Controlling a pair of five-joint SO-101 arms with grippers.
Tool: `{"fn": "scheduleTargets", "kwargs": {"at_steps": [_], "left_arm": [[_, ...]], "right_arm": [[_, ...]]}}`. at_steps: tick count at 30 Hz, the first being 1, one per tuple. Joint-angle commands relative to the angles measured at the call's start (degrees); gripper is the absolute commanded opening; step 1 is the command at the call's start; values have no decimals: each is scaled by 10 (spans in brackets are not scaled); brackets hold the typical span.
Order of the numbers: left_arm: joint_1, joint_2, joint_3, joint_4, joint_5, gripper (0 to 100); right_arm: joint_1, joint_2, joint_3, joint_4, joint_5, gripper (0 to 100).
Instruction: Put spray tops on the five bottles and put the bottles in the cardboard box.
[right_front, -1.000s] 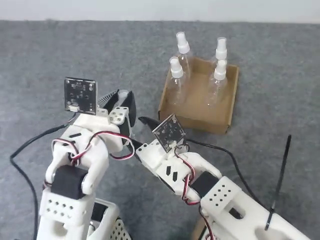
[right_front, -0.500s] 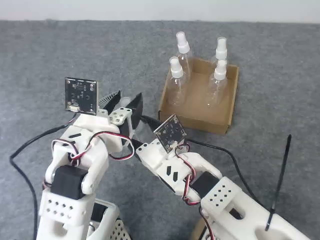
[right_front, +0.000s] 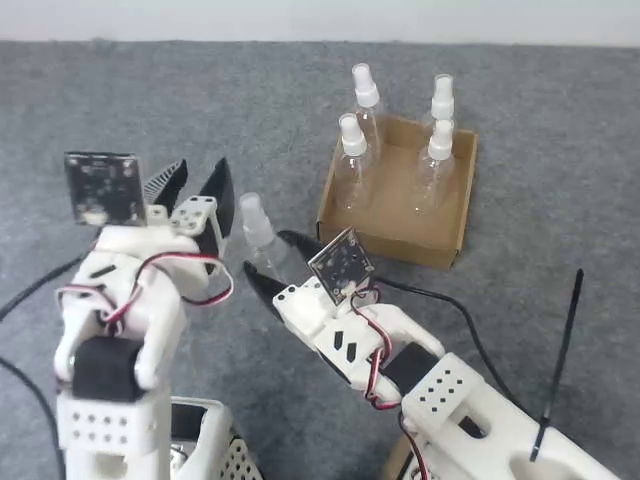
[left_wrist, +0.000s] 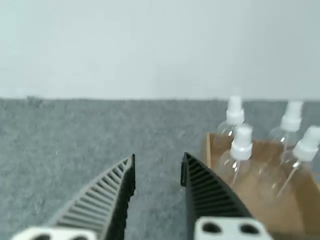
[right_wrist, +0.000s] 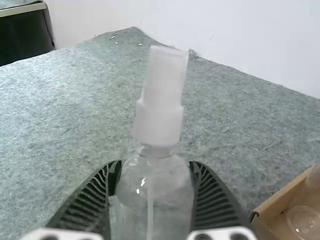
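Observation:
A clear bottle (right_front: 262, 243) with a white spray top (right_wrist: 160, 97) stands upright between the fingers of my right gripper (right_front: 272, 262), which is shut on its body (right_wrist: 152, 200). My left gripper (right_front: 193, 197) hangs open just left of that bottle, apart from it, with nothing between its fingers (left_wrist: 157, 185). The cardboard box (right_front: 448, 235) sits at the back right and holds several capped bottles (right_front: 353, 160). In the left wrist view the box (left_wrist: 210, 147) and its bottles (left_wrist: 240, 150) lie beyond the open fingers.
Grey carpet covers the table. A black cable (right_front: 440, 305) runs along the right arm toward the box's front. A thin black rod (right_front: 562, 345) stands at the right. A white perforated base (right_front: 215, 450) sits at the near edge.
My left gripper has let go of the spray top, opened and drawn back to the left. The capped bottle now stands exposed in my right gripper, which has stayed put.

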Motion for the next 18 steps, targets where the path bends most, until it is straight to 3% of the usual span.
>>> {"fn": "scheduleTargets", "kwargs": {"at_steps": [1,10,18], "left_arm": [[-5,33,-26,-14,-19,130],[48,33,16,10,-36,130],[45,32,61,19,-58,130]], "right_arm": [[7,-20,-4,-14,-7,6],[7,-20,-4,-14,-7,6],[7,-20,-4,-14,-7,6]]}}
